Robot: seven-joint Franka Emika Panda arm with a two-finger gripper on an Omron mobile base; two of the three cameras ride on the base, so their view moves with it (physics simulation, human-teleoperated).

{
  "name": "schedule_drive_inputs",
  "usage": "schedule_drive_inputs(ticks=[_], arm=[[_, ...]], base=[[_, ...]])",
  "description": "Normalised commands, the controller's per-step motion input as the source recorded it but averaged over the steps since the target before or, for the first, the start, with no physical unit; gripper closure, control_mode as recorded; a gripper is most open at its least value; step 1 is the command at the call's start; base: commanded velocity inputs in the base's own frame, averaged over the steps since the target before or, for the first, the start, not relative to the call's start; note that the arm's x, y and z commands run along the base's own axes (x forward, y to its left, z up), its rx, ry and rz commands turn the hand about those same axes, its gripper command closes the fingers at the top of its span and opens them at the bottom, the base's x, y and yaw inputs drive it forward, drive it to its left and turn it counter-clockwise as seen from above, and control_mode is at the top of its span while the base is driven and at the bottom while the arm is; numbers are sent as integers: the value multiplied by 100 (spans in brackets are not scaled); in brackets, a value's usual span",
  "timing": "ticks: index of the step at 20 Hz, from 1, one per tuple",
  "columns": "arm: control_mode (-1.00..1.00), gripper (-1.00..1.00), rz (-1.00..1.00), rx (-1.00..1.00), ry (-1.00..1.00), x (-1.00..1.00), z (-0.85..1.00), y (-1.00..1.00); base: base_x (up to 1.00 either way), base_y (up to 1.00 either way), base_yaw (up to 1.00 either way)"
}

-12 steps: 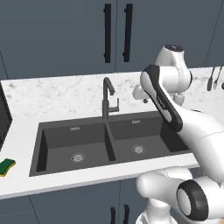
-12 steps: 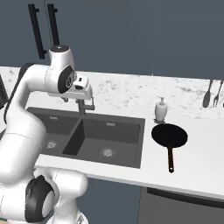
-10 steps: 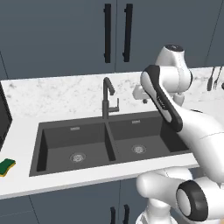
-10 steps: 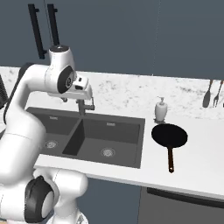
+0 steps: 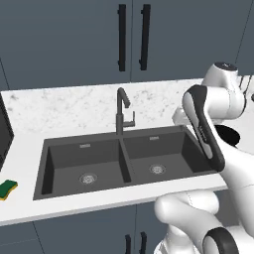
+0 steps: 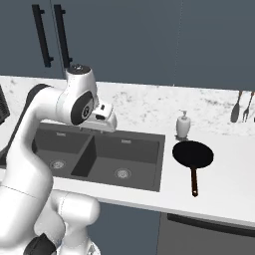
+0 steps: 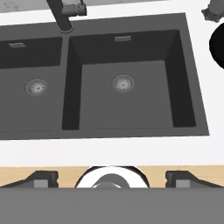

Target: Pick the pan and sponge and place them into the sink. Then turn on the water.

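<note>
our tool (image 7: 112, 177) hangs high over the front edge of the desk (image 6: 149, 191). its two tips stand far apart, and there is nothing between them. we think we have not picked up anything yet.

just past the edge is the sink (image 5: 116, 186). both sides look bare, with only a round drain in each one. so the first two jobs are not done.

the sponge (image 5: 7, 189) lies on the desk to the left of the sink, near the front edge, well apart from our tool. the pan (image 6: 192, 155) lies on the desk to the right of the sink, just beside it, with its thin handle pointing to the front. a white soap bottle (image 6: 183, 125) stands just behind the pan.

at the back of the sink, over the middle wall, stands the tall faucet (image 5: 121, 112). we see no water coming from it, so that job is left too.

we think all three jobs are still to do: pan in, sponge in, water on.
</note>
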Motion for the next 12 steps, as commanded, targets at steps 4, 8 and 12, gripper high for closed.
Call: schedule_drive_inputs(ticks=[4, 8, 12], arm=[[-100, -100, 0, 2, 0, -33, -16, -67], [-100, -100, 0, 0, 0, -34, -15, -67], [-100, -100, -1, -4, 0, -17, -35, -95]], base=[[0, 0, 0], [0, 0, 0], [0, 0, 0]])
